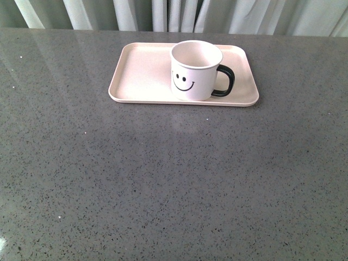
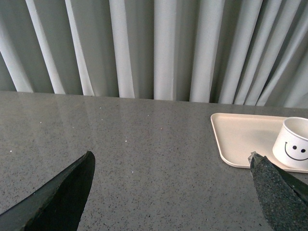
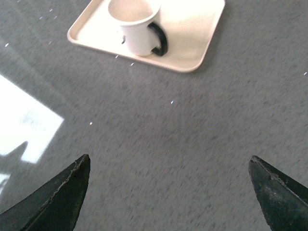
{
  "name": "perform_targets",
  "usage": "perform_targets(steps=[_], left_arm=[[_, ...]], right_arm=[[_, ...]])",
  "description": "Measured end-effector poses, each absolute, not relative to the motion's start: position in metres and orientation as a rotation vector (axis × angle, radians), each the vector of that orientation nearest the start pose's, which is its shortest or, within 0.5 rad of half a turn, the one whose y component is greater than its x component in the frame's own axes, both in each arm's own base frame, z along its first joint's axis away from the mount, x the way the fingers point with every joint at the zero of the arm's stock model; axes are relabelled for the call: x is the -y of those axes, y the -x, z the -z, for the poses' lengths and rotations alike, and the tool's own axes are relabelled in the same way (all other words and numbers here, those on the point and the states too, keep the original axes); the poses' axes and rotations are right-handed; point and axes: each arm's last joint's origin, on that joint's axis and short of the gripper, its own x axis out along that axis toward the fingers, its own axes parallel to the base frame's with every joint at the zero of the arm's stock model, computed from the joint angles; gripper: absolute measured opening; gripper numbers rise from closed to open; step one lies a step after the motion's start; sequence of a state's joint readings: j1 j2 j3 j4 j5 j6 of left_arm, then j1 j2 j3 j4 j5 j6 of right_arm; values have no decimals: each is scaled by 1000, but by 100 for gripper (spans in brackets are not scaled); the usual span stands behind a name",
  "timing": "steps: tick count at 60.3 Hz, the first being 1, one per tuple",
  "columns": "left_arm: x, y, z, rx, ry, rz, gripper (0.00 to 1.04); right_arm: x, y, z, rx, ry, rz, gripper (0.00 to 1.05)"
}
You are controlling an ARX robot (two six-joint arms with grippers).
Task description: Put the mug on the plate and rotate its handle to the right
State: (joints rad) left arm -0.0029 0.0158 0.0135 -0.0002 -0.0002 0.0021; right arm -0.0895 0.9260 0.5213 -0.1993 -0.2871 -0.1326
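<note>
1. Two tools show only in their own wrist views. The left tool (image 2: pixel 171 155) is spread wide with nothing between its dark fingers (image 2: pixel 62 197), and it hangs over bare desk (image 1: pixel 174 185).
2. The right tool (image 3: pixel 169 158) is likewise spread wide and empty, its fingers (image 3: pixel 53 202) above the speckled grey desk.
3. The white mug (image 1: pixel 196 70) stands upright on the pale pink plate (image 1: pixel 142 73), inside the rim and nearer the plate's right end.
4. Seen from the right tool, the mug and plate lie ahead of it and well apart, with open desk between.
5. Seen from the left tool, the plate's end and the mug lie ahead and off to one side, beyond one fingertip and not touching it.
6. The black handle (image 1: pixel 228 80) points toward the robot's right, over the plate's bare right end.
7. The black smiley face (image 1: pixel 183 82) looks toward the robot.
8. A pale pleated curtain (image 1: pixel 163 13) hangs behind the desk's far edge, past both tools.
</note>
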Motion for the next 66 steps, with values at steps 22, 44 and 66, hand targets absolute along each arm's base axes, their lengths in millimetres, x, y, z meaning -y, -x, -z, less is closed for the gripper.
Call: perform_targets(steps=[22, 44, 66], left_arm=[[0, -98, -167, -2, -2, 3, 96], [0, -98, -167, -2, -2, 3, 96], [0, -98, -167, -2, -2, 3, 96]], right_arm=[[-28, -355, -220, -817, -96, -139, 96], [-50, -424, -206, -951, -189, -98, 96], [-66, -457, -192, -1034, -192, -66, 96]])
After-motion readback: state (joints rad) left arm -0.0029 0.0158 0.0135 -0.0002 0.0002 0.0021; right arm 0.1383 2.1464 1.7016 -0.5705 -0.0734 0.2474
